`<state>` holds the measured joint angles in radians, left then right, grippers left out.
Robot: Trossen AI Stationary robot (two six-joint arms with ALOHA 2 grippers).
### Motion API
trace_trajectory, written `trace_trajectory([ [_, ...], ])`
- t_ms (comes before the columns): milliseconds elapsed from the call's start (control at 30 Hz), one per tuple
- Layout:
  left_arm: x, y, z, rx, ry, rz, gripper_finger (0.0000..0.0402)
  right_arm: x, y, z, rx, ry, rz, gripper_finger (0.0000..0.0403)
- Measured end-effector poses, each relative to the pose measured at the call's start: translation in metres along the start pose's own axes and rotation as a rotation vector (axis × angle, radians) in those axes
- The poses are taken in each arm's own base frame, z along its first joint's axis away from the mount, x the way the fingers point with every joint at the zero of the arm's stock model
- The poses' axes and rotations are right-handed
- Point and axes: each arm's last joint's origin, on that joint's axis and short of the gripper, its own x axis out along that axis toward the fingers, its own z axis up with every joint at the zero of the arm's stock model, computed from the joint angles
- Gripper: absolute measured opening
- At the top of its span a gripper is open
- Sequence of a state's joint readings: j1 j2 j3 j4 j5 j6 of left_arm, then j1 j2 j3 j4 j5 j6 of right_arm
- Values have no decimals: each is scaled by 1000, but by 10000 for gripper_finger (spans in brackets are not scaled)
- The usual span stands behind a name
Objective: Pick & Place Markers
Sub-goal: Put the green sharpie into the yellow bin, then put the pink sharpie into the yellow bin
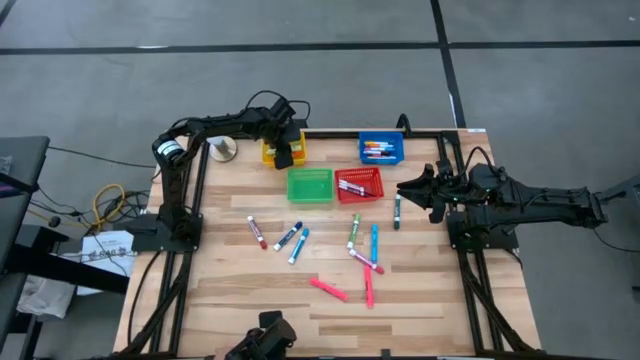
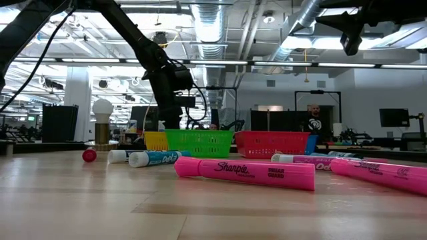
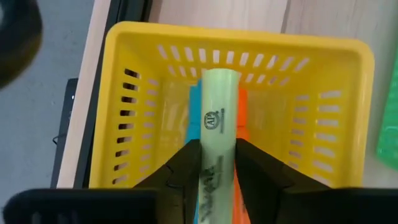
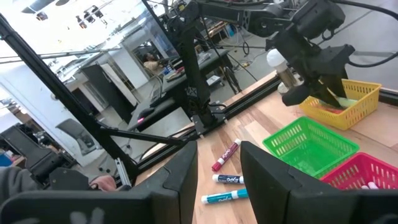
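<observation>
Pale green highlighter [image 3: 215,143] clamped between left gripper [image 1: 284,155] fingers [image 3: 183,168], held over yellow basket [image 3: 149,93] at far left of table; blue and orange markers [image 3: 241,118] lying in that basket beneath it. Loose markers spread mid-table: red-capped one [image 1: 257,232] and two blue ones [image 1: 288,236] left of centre, green [image 1: 354,229] and blue [image 1: 374,243] to the right, dark green [image 1: 397,211] farther right, pink highlighters [image 1: 328,290] nearer the front edge. More markers inside red basket [image 1: 362,184] and blue basket [image 1: 382,148]; green basket [image 1: 310,185] just left of the red one, apparently without contents. In low view, pink Sharpie highlighter [image 2: 245,173] closest to camera, blue-capped marker [image 2: 155,158] behind it. Right gripper [image 1: 412,187] hovering at right side of wooden table [image 1: 230,290], near the dark green marker, fingers [image 4: 180,180] apart and gripping nothing. Small lamp-like object with white bulb [image 2: 102,120] at far left corner. Person [image 2: 315,121] standing in room behind table.
</observation>
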<state>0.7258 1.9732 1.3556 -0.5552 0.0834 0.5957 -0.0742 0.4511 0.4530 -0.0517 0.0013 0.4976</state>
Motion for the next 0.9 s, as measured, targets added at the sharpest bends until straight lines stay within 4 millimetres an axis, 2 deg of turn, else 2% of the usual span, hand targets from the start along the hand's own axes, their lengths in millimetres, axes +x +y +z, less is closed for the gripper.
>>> trace_trajectory([
  [300, -1, -1, 2, 3, -3, 9, 177, 0, 0, 0, 0, 0, 0, 111],
  [400, -10, -4, 6, -2, -8, 50, 197, 0, 0, 0, 0, 0, 0, 111],
  [500, -32, -11, 15, 19, -48, 97, 207, 0, 0, 0, 0, 0, 0, 111],
  [633, -76, -26, 29, 24, -162, 144, 212, 0, 0, 0, 0, 0, 0, 111],
  [900, -166, -88, 51, -69, -460, 67, 205, 0, 0, 0, 0, 0, 0, 111],
])
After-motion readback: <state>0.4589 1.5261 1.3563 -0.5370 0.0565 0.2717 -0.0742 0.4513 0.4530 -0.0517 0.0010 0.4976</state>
